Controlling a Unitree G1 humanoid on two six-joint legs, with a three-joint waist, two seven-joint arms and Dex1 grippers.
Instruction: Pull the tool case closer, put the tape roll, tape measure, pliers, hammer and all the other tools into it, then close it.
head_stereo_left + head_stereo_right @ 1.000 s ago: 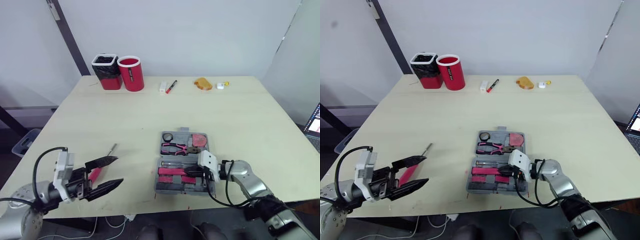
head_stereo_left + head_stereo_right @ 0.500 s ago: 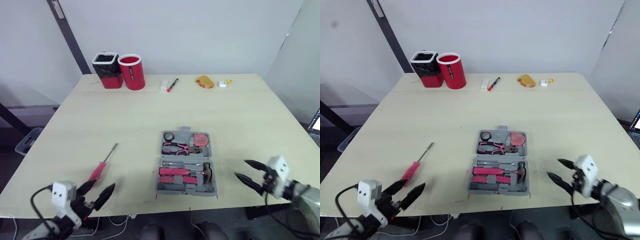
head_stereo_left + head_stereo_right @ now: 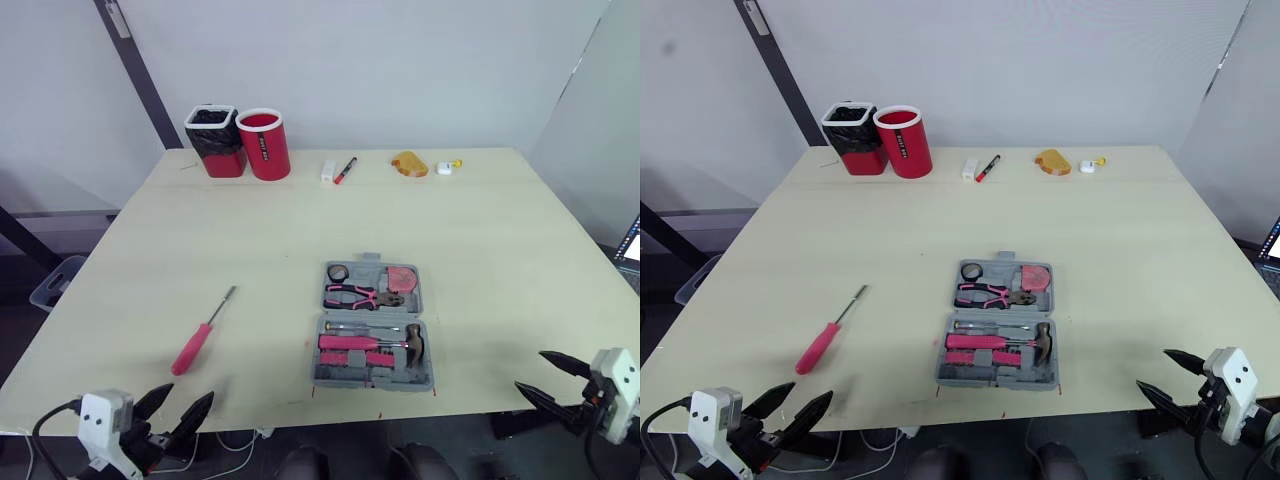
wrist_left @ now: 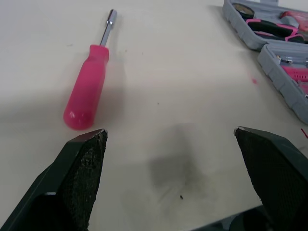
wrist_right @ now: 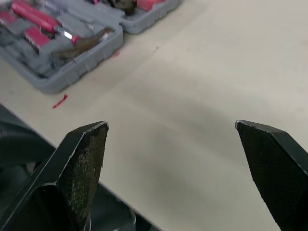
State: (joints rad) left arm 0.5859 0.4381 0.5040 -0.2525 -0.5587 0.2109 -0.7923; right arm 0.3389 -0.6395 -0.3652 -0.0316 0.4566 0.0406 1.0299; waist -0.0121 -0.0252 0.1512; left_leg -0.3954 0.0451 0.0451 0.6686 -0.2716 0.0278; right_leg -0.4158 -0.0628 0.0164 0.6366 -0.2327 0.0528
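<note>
At the table's (image 3: 300, 220) near edge your left gripper (image 3: 191, 392) and right gripper (image 3: 530, 370) hang spread and empty, while the open tool case (image 3: 345, 380) mid-table already holds tape roll (image 3: 337, 272), tape measure (image 3: 399, 279), pliers (image 3: 352, 295) and hammer (image 3: 413, 340), leaving you the pink-handled screwdriver (image 3: 194, 347) to its left, then the closing

Both arms have backed right off. A second ago the left claw (image 3: 186, 397) was out over the pale wooden tabletop (image 3: 480, 230), hanging over the pink-handled screwdriver (image 3: 195, 345). Now it's pulled back past the near edge, jaws apart, and the screwdriver lies uncovered. The right claw (image 3: 532, 371) was in the open grey plastic tool case (image 3: 372, 325) at the dark-headed hammer (image 3: 412, 342). It's also retreated off the near edge, jaws apart.
</note>
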